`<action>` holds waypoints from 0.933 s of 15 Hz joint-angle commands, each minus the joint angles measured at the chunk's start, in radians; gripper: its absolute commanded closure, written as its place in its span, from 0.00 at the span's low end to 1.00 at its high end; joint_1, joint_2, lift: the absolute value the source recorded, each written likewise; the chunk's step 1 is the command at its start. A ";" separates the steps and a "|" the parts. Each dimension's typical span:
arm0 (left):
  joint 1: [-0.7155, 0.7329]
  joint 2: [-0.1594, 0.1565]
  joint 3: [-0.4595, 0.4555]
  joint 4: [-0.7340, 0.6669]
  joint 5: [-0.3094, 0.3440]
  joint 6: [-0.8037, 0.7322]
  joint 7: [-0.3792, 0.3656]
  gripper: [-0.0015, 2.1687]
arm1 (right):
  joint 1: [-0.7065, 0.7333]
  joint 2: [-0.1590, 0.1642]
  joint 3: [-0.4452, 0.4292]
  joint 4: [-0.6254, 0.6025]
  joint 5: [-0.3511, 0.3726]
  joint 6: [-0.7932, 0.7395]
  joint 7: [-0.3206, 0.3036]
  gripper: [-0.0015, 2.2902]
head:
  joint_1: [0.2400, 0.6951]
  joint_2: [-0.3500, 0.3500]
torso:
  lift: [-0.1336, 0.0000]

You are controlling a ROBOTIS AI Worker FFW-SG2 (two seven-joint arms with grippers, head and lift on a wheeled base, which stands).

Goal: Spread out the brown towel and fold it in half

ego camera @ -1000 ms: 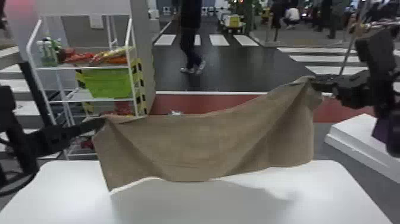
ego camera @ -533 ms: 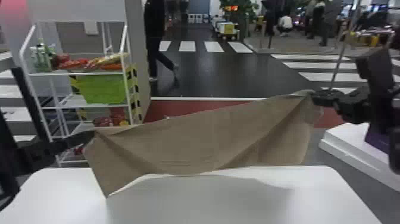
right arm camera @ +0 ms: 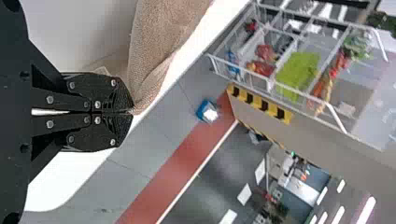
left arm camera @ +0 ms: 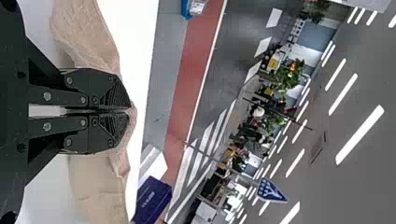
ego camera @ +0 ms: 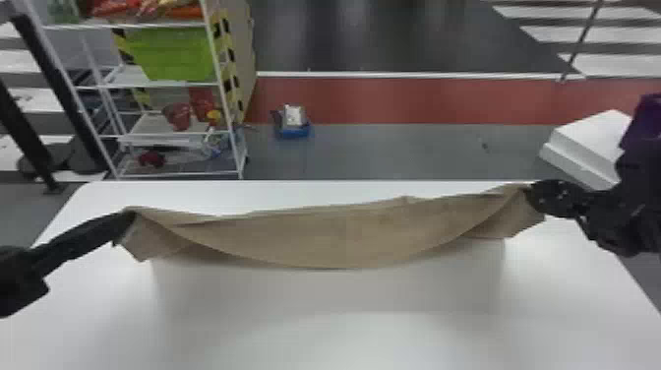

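Note:
The brown towel [ego camera: 339,231] hangs stretched between both grippers above the white table [ego camera: 334,324], its middle sagging toward the robot. At the towel's left corner, my left gripper [ego camera: 129,220] is shut on it; my right gripper [ego camera: 531,193] is shut on the right corner, held slightly higher in the head view. In the left wrist view, the closed left gripper [left arm camera: 128,111] pinches the towel [left arm camera: 88,35], with cloth around its tips. The right wrist view has the towel [right arm camera: 159,42] running from the tips of the closed right gripper [right arm camera: 131,112].
Beyond the table's left back edge stands a white wire shelf [ego camera: 162,86] with a green bin [ego camera: 172,54]. A small blue box [ego camera: 293,123] lies on the floor behind the table. White blocks [ego camera: 587,145] stand past the right back corner.
The head view has tilted downward, showing more of the table. The towel, held by both grippers throughout, hung as a tall sheet earlier and now appears as a flatter, sagging band over the table.

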 commanded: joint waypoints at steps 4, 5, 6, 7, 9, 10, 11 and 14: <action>0.176 -0.029 0.002 0.063 -0.007 -0.344 -0.081 0.50 | 0.206 -0.016 0.016 -0.021 -0.004 -0.099 0.055 0.57 | 1.00 0.52 | 0.07; 0.201 -0.027 0.002 0.077 -0.022 -0.424 -0.103 0.50 | 0.229 -0.016 0.022 -0.028 -0.004 -0.102 0.069 0.57 | 1.00 0.53 | 0.07; 0.211 -0.027 0.002 0.089 -0.050 -0.470 -0.139 0.50 | 0.244 -0.016 0.022 -0.036 -0.005 -0.102 0.086 0.57 | 1.00 0.54 | 0.07; 0.222 -0.027 0.005 0.095 -0.067 -0.492 -0.175 0.50 | 0.253 -0.016 0.019 -0.045 -0.005 -0.102 0.095 0.57 | 1.00 0.55 | 0.07; 0.225 -0.019 0.031 0.117 -0.100 -0.538 -0.268 0.50 | 0.261 -0.018 0.002 -0.059 -0.013 -0.102 0.110 0.57 | 1.00 0.57 | 0.07; 0.225 -0.015 0.040 0.126 -0.143 -0.574 -0.322 0.50 | 0.269 -0.018 -0.007 -0.071 -0.019 -0.102 0.130 0.57 | 1.00 0.57 | 0.07; 0.225 -0.013 0.049 0.137 -0.183 -0.614 -0.370 0.49 | 0.278 -0.021 -0.013 -0.074 -0.027 -0.105 0.147 0.57 | 1.00 0.57 | 0.07; 0.227 0.019 0.040 0.180 -0.237 -0.688 -0.452 0.34 | 0.267 -0.029 -0.027 -0.047 -0.013 -0.123 0.161 0.57 | 1.00 0.58 | 0.07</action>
